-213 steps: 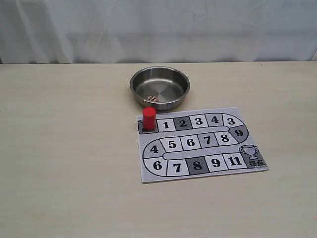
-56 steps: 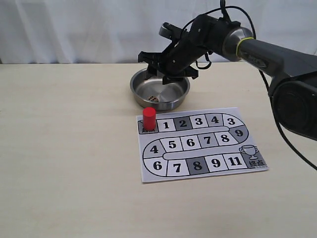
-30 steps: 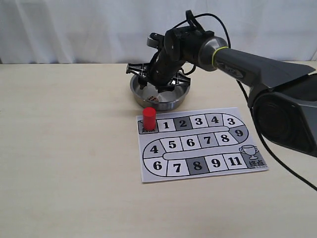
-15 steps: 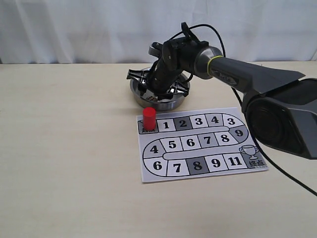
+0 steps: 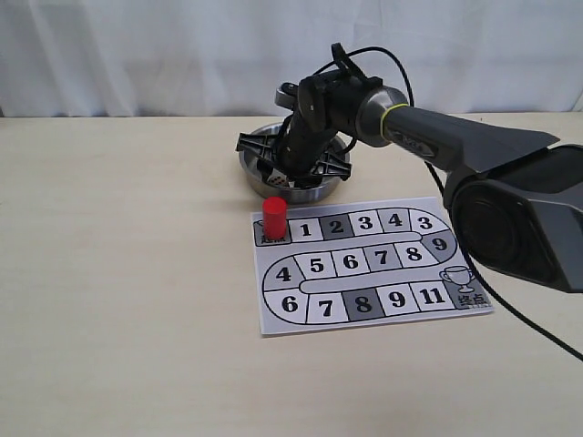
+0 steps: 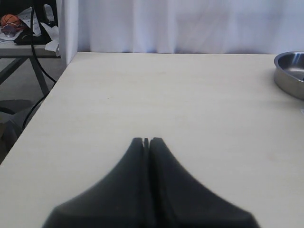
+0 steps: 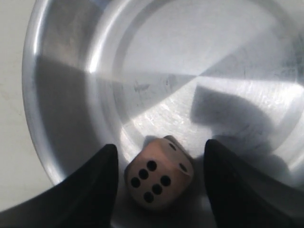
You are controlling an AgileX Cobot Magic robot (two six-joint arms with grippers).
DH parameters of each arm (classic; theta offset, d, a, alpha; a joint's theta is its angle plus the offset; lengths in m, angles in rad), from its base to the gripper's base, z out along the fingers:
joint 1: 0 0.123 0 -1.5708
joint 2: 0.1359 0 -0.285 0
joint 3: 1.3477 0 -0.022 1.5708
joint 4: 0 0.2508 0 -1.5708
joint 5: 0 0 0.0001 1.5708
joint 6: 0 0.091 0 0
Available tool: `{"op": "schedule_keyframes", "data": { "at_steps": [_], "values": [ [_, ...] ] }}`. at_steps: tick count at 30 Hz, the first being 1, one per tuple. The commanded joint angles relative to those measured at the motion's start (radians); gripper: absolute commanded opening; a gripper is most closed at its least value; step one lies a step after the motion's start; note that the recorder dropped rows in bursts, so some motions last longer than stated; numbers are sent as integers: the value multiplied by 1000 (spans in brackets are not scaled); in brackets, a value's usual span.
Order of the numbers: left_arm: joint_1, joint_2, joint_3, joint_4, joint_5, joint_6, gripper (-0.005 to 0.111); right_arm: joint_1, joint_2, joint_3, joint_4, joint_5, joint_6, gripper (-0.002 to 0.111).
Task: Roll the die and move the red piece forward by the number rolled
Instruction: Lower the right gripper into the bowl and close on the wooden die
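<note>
Steel bowl (image 7: pixel 61 95) holds one die (image 7: pixel 159 178) inside the spread right pincer (image 7: pixel 160 146); left pincer (image 6: pixel 146 141) pressed together; one red piece (image 5: pixel 274 217) nearby.

Steel bowl (image 5: pixel 310 193) beside numbered paper board (image 5: pixel 364 264) (pale table (image 5: pixel 127 273))

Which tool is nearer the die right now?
Right. The right tool is open and straddles the die inside the metal bowl. The left tool is shut over the table, away from the bowl.
</note>
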Motion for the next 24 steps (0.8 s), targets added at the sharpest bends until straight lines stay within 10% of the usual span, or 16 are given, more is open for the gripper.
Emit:
{"op": "schedule_keyframes", "data": {
  "at_steps": [1, 14, 24],
  "values": [
    [0, 0, -6, -1, -17, -6, 0, -3, 1, -5, -12, 5, 0, 51],
    [0, 0, -6, -1, -17, -6, 0, -3, 14, -5, -10, -8, 2, 50],
    [0, 0, -6, -1, -17, -6, 0, -3, 10, -5, -10, -56, 0, 4]
  ]
}}
